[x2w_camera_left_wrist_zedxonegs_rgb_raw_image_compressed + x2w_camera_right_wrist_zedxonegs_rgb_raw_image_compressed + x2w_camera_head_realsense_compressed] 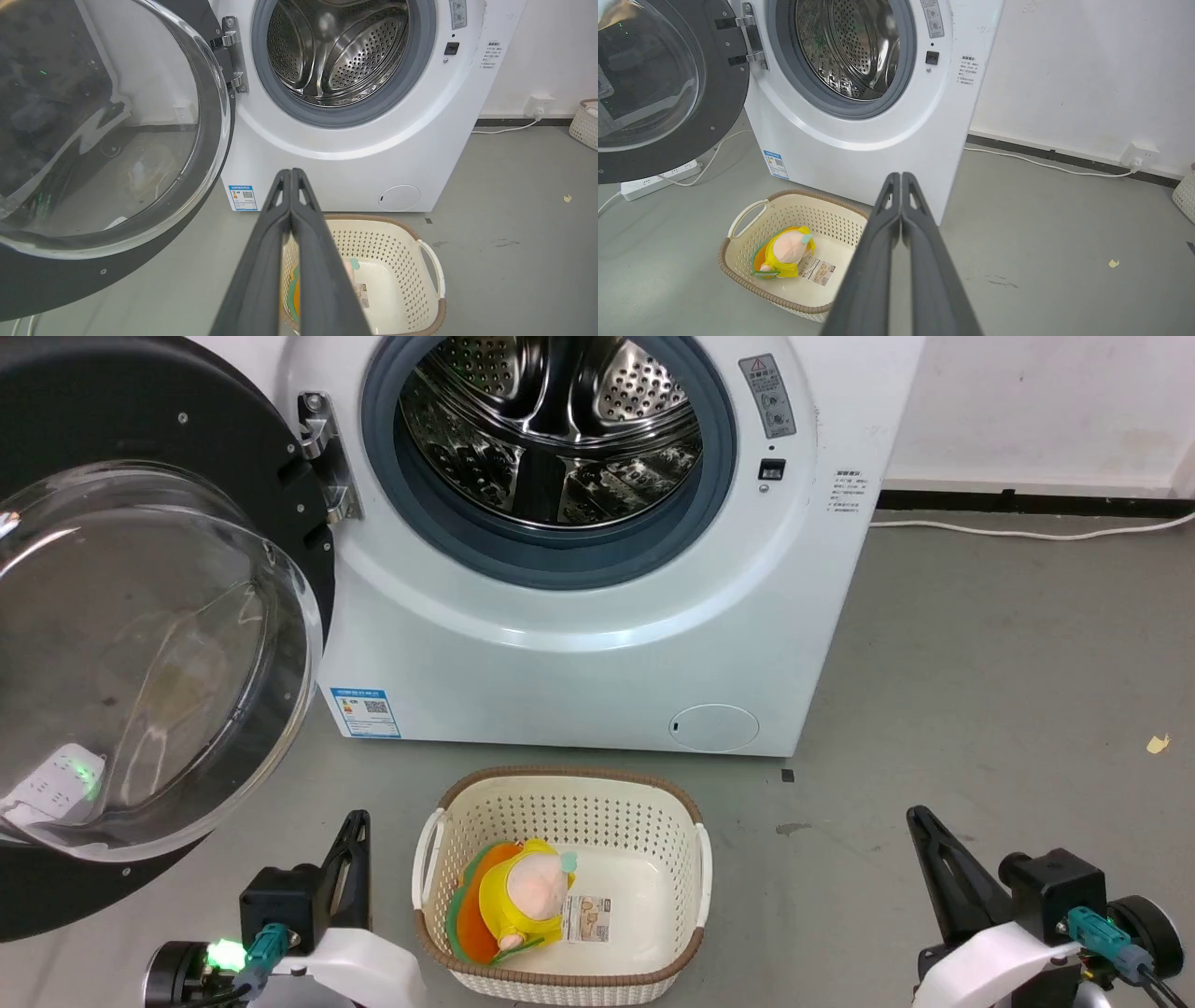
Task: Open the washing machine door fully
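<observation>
Washing machine (597,644), white and front-loading, stands against the wall with its steel drum (551,429) fully exposed. The washing machine door (159,644), glossy black with a bulging clear bowl, hangs swung out to the machine's left side, its inner face turned toward you and well apart from the grey seal. Judge the task as nearly or wholly done: only a last part of the swing may remain. A woven-rimmed basket (569,772) sits on the floor just in front of the machine, between your 2 arms, with a yellow toy (523,896) inside. The left gripper (357,823) rests low beside the door's bottom edge, touching nothing, its 2 fingers pressed together; the right gripper (920,819) is likewise closed and empty, well apart from the door. If you finish the swing, use the left arm. Place the closed fingers against the black ring on the side far from the hinge (327,457), not on the glass bowl. Follow the door's arc around that hinge, press gently, and stop when resistance rises. Keep the forearm clear of the basket.
</observation>
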Available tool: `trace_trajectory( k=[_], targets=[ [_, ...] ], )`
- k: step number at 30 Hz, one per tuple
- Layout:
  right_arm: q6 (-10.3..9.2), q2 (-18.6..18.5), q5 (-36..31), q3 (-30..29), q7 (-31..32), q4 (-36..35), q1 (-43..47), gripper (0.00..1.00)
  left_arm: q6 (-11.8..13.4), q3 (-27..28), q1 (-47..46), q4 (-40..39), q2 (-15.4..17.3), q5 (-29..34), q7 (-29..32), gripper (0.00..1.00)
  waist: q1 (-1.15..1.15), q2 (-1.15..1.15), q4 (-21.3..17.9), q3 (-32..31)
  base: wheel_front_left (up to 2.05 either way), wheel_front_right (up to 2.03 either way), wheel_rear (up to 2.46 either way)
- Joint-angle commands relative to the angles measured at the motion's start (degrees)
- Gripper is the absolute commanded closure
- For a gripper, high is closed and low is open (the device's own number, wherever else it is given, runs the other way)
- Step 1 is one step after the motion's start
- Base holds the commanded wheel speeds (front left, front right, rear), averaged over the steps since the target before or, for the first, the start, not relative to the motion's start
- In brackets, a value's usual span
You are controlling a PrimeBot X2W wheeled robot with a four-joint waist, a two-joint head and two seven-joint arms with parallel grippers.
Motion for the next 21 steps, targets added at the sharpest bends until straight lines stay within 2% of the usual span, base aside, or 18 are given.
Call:
trace_trajectory(
  k=[1,21],
  targets=[
    [0.05,0.33,-0.43,-0.04,0.03,-0.24,-0.69,1.00,-0.25,-0.02,-0.87,-0.24,0.03,0.50,0.02,1.00,0.00,0.00,0.00,0.00,0.00,0.00,0.00],
    [0.05,0.33,-0.43,-0.04,0.03,-0.24,-0.69,1.00,-0.25,-0.02,-0.87,-0.24,0.03,0.50,0.02,1.00,0.00,0.00,0.00,0.00,0.00,0.00,0.00]
  ],
)
